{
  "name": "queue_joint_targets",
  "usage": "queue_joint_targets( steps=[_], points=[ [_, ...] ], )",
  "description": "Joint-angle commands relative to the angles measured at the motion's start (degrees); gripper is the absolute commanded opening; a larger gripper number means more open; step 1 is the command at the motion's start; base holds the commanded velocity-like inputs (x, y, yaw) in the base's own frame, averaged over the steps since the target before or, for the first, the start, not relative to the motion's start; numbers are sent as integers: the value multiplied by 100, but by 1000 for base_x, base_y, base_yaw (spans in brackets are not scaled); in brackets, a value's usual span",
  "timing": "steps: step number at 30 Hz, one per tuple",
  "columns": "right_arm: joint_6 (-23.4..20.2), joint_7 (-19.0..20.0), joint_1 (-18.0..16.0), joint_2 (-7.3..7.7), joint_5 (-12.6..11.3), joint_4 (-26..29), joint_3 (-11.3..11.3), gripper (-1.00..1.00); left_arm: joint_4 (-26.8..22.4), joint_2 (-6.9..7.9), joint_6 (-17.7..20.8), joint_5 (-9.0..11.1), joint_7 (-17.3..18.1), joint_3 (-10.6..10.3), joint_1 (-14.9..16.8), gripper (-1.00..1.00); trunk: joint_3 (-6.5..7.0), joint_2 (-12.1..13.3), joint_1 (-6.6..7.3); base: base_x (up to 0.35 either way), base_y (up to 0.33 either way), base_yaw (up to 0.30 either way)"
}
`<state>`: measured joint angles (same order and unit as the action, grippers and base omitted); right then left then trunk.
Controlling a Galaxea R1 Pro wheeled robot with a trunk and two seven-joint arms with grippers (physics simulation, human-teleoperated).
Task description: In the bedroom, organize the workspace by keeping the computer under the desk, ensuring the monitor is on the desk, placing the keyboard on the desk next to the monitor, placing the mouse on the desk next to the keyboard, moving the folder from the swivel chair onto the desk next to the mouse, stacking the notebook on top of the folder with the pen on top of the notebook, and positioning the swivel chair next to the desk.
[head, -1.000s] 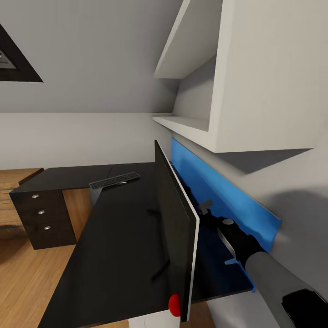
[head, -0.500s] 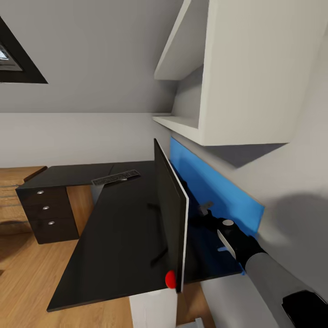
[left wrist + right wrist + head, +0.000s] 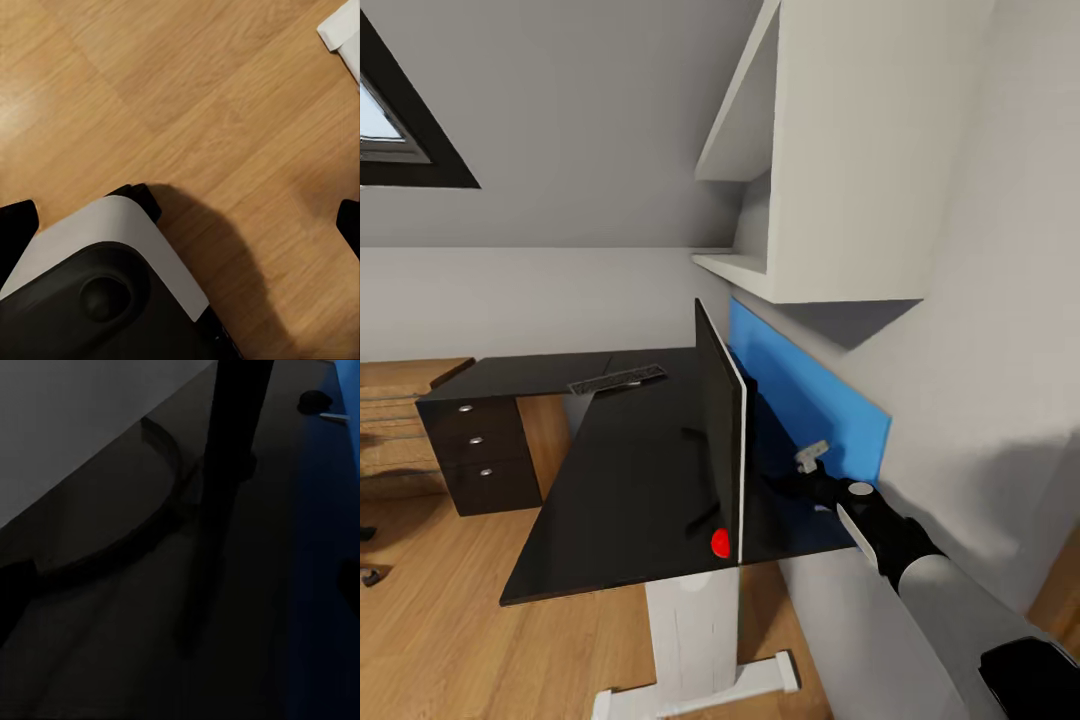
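From the head camera, the whole scene has slid and shrunk against the frames of a second ago, more wood floor and the white desk leg showing, so the view has pulled back, not the furniture. The long glossy black-topped desk (image 3: 610, 470) carries the wide thin black-fronted monitor (image 3: 718, 440) upright and edge-on, red dot at its near lower corner, and the slim silver-framed keyboard (image 3: 618, 380) lies well apart at the far corner. The right gripper (image 3: 800, 478) reaches in behind the screen, near the blue upright back panel (image 3: 810, 410); its fingers are spread open. The left wrist camera looks down on light wood floor (image 3: 195, 97) and the robot's own grey-and-black base (image 3: 105, 285), with the left gripper's (image 3: 187, 217) dark fingertips (image 3: 16, 217) far apart, empty. The right wrist camera shows the monitor's curved black stand (image 3: 150, 525) on the dark top, and a small dark rounded mouse (image 3: 313, 399) far off by the panel. The monitor seems settled; keyboard and mouse likely remain to be moved.
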<state>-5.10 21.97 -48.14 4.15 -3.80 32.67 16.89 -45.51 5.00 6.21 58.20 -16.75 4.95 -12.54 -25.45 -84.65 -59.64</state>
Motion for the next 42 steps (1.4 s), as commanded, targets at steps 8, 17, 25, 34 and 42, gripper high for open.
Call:
queue_joint_targets(
  steps=[8,17,25,34,42],
  points=[
    [-35,-11,-3,5,-36,26,25,100,-19,-8,29,34,-37,6,-3,100,-5,-4,3,-337,-6,0],
    [-516,-227,439,86,-55,1220,-34,100,-19,-1,29,33,-48,6,-3,100,-5,-4,3,-338,0,0],
    [-1883,-235,1461,104,-12,3643,-734,100,-19,-1,24,33,-55,1,-3,100,-5,-4,3,-146,0,0],
    [-2496,-231,2032,102,23,4881,-917,100,-18,-7,21,33,-50,-3,-3,100,-5,-4,3,-18,35,0],
    [-2558,-237,2857,61,98,5714,-658,100,-11,-8,20,33,-52,-3,-3,100,-5,-4,3,-2,227,0]
  ],
)
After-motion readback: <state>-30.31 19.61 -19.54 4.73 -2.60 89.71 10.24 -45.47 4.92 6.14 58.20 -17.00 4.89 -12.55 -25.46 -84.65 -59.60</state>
